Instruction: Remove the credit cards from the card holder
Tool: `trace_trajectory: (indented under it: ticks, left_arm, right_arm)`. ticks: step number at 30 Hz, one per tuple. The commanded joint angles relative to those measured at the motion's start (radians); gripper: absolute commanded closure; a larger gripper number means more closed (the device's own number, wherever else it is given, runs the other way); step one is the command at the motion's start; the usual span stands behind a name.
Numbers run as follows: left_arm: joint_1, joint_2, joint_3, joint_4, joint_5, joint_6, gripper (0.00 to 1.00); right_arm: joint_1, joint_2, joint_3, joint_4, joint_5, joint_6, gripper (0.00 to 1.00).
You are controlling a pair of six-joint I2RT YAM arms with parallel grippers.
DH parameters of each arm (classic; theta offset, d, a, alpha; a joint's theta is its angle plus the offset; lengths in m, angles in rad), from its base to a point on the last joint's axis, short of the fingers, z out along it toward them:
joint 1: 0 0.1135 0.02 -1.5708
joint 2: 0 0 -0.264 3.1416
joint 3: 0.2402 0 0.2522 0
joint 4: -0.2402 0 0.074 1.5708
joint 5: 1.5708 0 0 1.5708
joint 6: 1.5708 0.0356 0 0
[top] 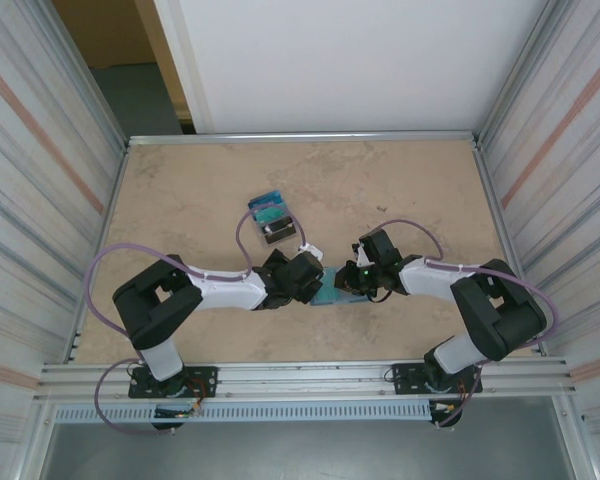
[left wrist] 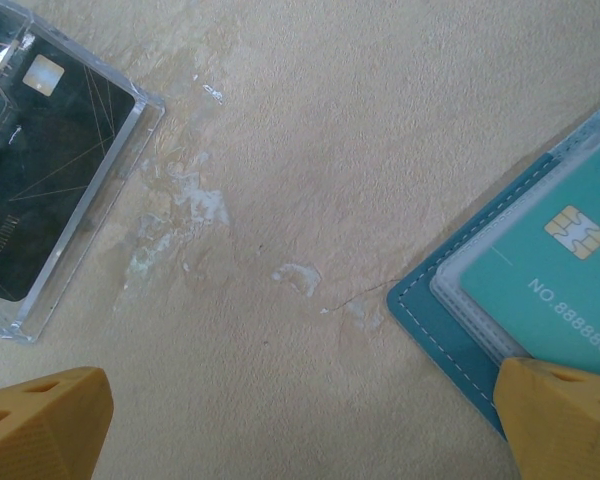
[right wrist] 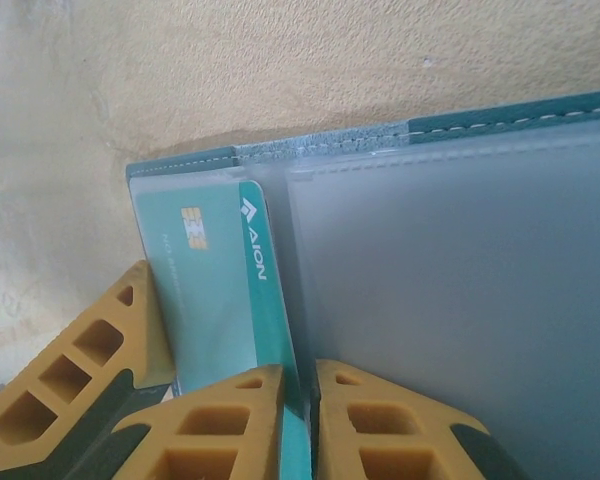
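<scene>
The card holder (right wrist: pixel 460 300) lies open on the table, teal with white stitching and frosted pocket panels; from above it is a teal patch (top: pixel 330 295) between the two wrists. A teal-green credit card (right wrist: pixel 215 290) with a chip and white lettering stands partly out of its left pocket. My right gripper (right wrist: pixel 300 385) is closing on that card's edge. My left gripper (left wrist: pixel 305 400) is open wide over bare table. Its right fingertip (left wrist: pixel 565 415) sits over the holder's corner (left wrist: pixel 440 315), beside the same card (left wrist: pixel 550 270); that finger (right wrist: pixel 80 370) also shows in the right wrist view.
A clear case holding a black card (left wrist: pixel 40 170) lies left of the left gripper. From above it is a small black piece with blue-green cards (top: pixel 272 220), behind the left wrist. Metal rails and corrugated walls border the beige table (top: pixel 180 200).
</scene>
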Motion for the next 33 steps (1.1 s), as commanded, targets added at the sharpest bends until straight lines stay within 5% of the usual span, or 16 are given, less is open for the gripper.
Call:
trace_trajectory:
  ticks: [1, 10, 19, 33]
  left_arm:
    - [0.001, 0.023, 0.015, -0.042, -0.009, -0.020, 0.01]
    - [0.001, 0.023, 0.018, -0.040, -0.006, -0.019, 0.01]
    - [0.001, 0.023, 0.019, -0.043, -0.009, -0.019, 0.01]
    - [0.001, 0.019, 0.017, -0.047, -0.019, -0.017, 0.01]
  right_arm:
    - [-0.003, -0.014, -0.018, 0.015, -0.032, 0.015, 0.86]
    - [-0.005, -0.007, -0.020, 0.033, -0.048, 0.015, 0.86]
    - [-0.018, 0.001, -0.022, 0.024, -0.040, 0.017, 1.00]
    - [-0.045, -0.038, 0.002, -0.087, 0.033, -0.030, 1.00]
